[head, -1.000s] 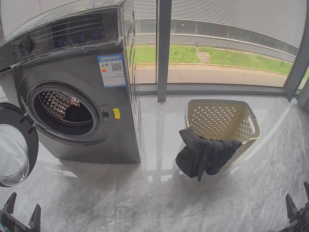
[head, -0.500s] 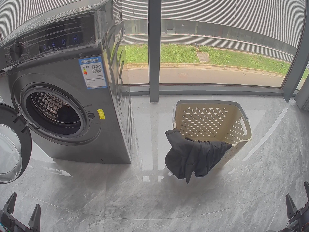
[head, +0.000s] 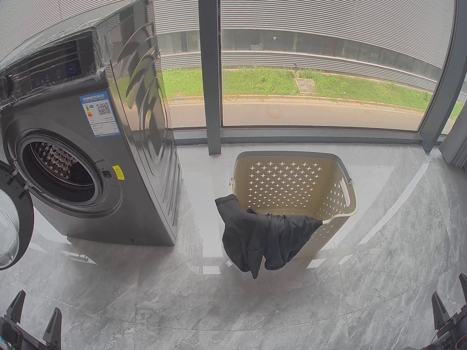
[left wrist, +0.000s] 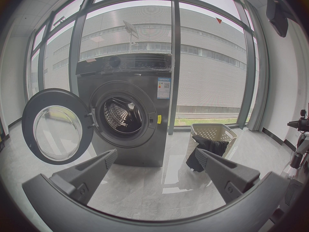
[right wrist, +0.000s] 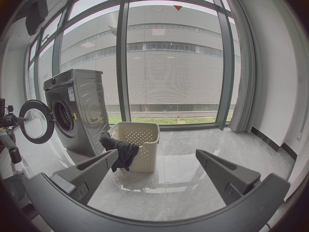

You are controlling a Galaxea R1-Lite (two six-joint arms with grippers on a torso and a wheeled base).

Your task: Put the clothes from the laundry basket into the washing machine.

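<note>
The washing machine (head: 127,190) stands left of the laundry basket (head: 287,185), clothes (head: 262,236) draped over its near rim.

Just a shiny grey marble floor (head: 272,307) here. Got a washing machine (head: 141,171) standing on the left. Cream laundry basket (head: 287,181) nearby too.

We have open floor (head: 243,307) ahead
Bare from right pincer (head: 448,288) to laundry basket (head: 282,185); the open door (head: 22,219) juts before the left pincer (head: 38,301).
</note>
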